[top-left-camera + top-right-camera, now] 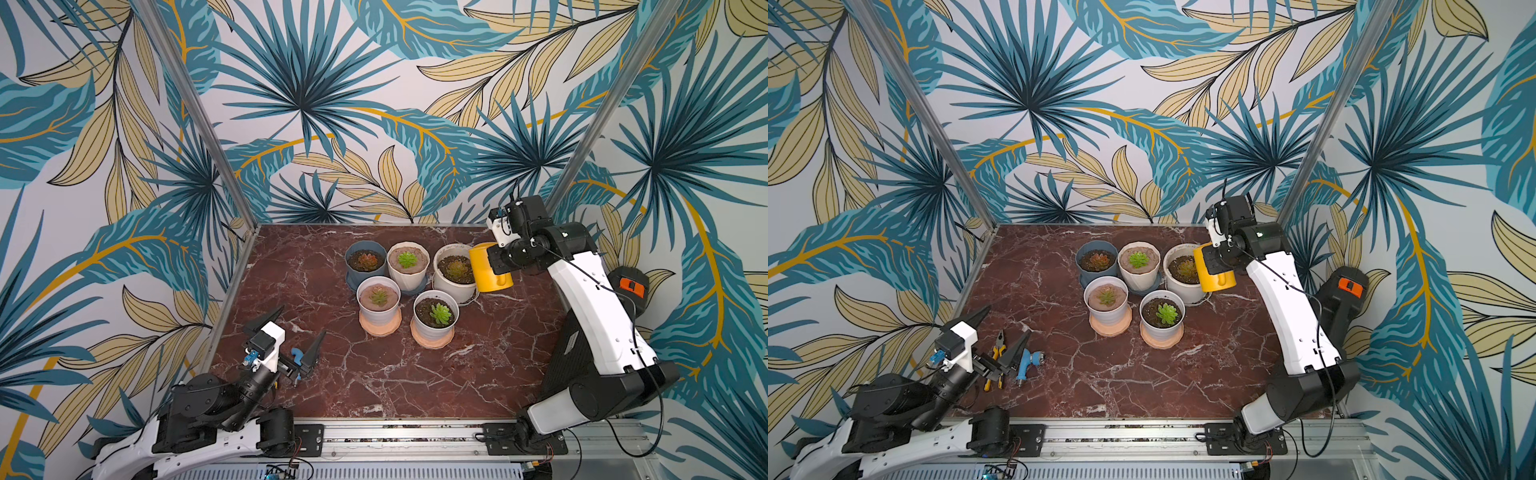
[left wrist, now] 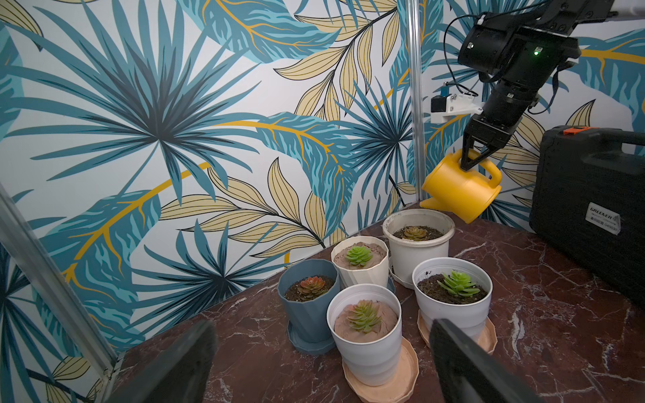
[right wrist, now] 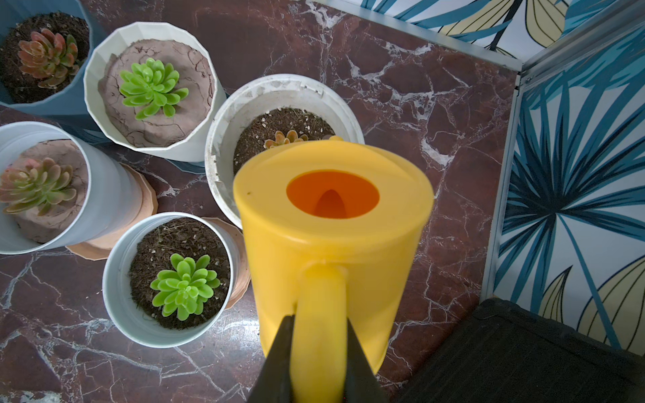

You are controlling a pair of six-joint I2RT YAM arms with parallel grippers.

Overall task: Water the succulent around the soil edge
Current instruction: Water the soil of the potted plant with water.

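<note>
My right gripper is shut on the handle of a yellow watering can, holding it in the air at the back right. The can tilts spout-down over the rim of a large white pot. A small brownish succulent sits in that pot's dark soil; in the right wrist view the can half hides the succulent. No water stream is visible. My left gripper stands open over the table's front left, with nothing between its fingers, well away from the pots.
Several other potted succulents cluster beside the large pot, among them a blue pot and two white pots on peach saucers. A black tool case stands at the right edge. Pliers and a blue hose nozzle lie under my left gripper.
</note>
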